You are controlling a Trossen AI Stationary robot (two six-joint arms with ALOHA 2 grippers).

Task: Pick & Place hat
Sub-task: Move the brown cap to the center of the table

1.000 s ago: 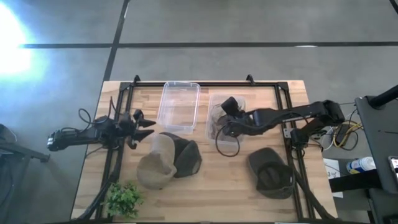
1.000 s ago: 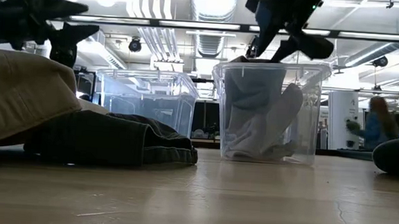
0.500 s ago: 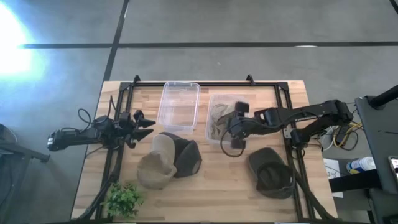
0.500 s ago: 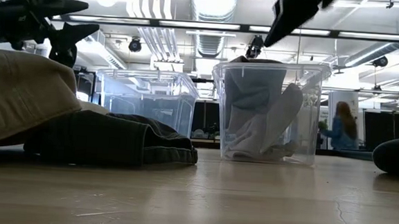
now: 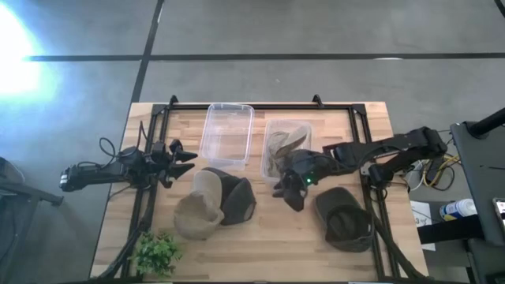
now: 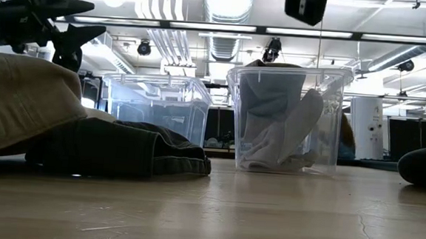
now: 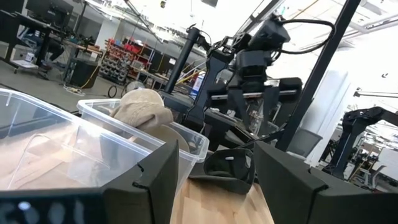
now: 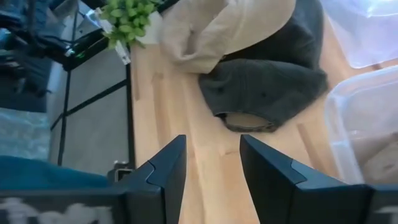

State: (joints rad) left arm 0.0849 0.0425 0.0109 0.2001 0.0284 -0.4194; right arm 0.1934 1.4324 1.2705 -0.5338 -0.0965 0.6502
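Observation:
A tan hat [image 5: 285,144] lies crumpled inside the right clear bin [image 5: 271,166], also visible through the bin's wall [image 6: 276,116]. On the table, a tan hat [image 5: 196,209] partly overlaps a dark grey hat [image 5: 239,200], and a dark olive hat [image 5: 345,220] lies to the right. My right gripper [image 5: 295,200] hangs open above bare wood between the grey and olive hats, clear of the bin; its wrist view [image 8: 211,140] looks down on the grey hat [image 8: 273,74]. My left gripper [image 5: 188,162] waits open at the table's left, above the tan hat.
An empty clear bin [image 5: 227,132] stands left of the filled one. A small green plant [image 5: 156,252] sits at the near left corner. A black metal frame [image 5: 260,106] runs around the table's edges. Bare wood [image 5: 284,237] shows between the hats near the front.
My right gripper has drawn back from above the right bin toward the table's near edge and now hangs over the wood between the hats. In the low view it has risen from the bin's rim. The tan hat has stayed in the bin.

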